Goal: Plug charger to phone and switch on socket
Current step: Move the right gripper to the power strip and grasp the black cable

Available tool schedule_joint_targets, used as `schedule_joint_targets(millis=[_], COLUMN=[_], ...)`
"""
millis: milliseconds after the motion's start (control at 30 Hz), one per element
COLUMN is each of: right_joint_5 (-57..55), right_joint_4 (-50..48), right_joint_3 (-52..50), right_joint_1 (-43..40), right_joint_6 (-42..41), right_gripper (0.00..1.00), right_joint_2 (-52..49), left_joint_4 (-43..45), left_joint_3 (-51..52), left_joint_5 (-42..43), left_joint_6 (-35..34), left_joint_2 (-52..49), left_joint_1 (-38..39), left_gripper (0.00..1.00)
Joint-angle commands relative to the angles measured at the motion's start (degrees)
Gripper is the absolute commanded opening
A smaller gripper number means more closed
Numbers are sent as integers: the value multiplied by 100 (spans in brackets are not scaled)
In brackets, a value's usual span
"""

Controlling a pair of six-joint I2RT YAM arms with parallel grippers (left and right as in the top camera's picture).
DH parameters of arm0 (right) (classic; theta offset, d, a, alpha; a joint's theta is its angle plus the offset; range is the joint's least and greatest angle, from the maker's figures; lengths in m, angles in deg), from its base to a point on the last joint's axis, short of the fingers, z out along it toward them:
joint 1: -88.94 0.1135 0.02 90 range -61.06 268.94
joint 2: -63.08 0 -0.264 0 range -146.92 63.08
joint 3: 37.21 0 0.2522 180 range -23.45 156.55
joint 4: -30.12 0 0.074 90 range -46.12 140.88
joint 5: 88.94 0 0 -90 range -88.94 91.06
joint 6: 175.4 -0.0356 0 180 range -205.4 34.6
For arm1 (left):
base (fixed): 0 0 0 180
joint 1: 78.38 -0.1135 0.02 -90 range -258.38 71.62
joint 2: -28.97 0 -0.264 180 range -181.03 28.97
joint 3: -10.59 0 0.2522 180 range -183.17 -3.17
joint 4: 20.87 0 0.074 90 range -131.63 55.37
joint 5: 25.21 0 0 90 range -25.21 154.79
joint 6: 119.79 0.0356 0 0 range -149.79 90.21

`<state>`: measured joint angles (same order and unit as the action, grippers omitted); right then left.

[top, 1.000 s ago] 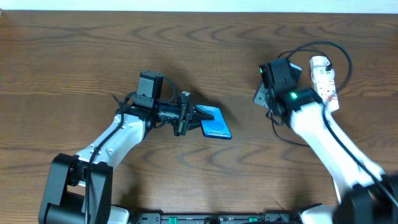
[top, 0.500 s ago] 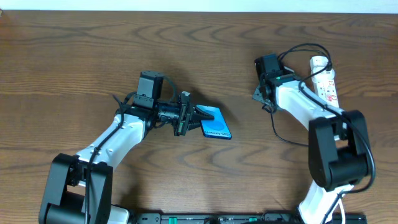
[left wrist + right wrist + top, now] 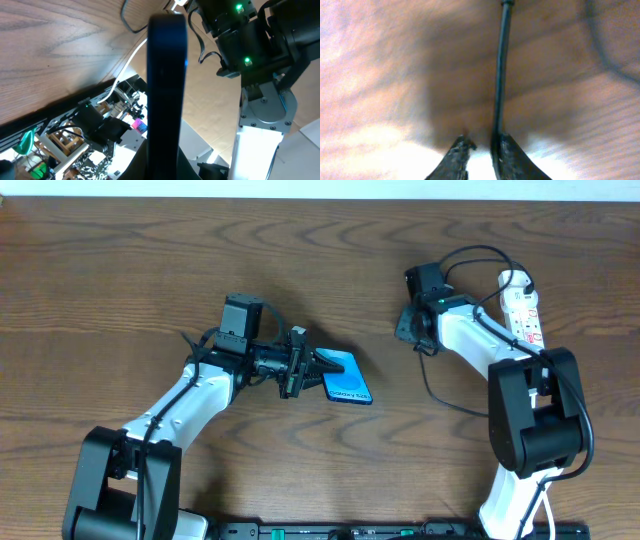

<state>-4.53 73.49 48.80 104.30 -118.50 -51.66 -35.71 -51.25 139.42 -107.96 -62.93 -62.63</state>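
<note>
My left gripper (image 3: 316,368) is shut on the phone (image 3: 347,380), whose blue screen faces up and sticks out to the right. In the left wrist view the phone (image 3: 167,75) is a dark edge-on bar between my fingers (image 3: 167,162). My right gripper (image 3: 404,327) is left of the socket (image 3: 523,305), the white power strip at the far right. It is part open around the charger's black cable (image 3: 437,383), which loops back toward the strip. In the right wrist view the cable (image 3: 501,75) runs forward from my fingers (image 3: 482,144) against the right finger. Its tip touches the frame's top edge.
The cable arcs over the table behind the right arm (image 3: 480,252) and trails in front of it (image 3: 460,406). The wooden table (image 3: 120,270) stretches between phone and strip. In the left wrist view the right arm (image 3: 260,45) stands beyond the phone.
My right arm has swung round and its gripper has moved a little left and down to the table. The left arm and the phone have not moved.
</note>
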Motion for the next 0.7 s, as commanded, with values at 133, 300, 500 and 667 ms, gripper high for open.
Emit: schedule_joint_targets(millis=[133, 300, 500, 667], right_joint_5=[866, 850, 278, -192], right_joint_4=[1176, 1727, 1641, 1523], right_joint_3=[-170, -170, -59, 236], right_joint_1=[463, 616, 601, 481], right_joint_6=[660, 640, 636, 407], right_gripper=[29, 41, 58, 64], right_joint_2=[-313, -313, -313, -313], left_joint_4=[26, 26, 26, 26], left_joint_3=[-133, -133, -133, -133], left_joint_5=[81, 79, 79, 79], left_joint_6=[61, 61, 61, 61], left_joint_2=[39, 39, 39, 39], left_joint_1=[-26, -26, -26, -26], left_gripper=[7, 7, 7, 8])
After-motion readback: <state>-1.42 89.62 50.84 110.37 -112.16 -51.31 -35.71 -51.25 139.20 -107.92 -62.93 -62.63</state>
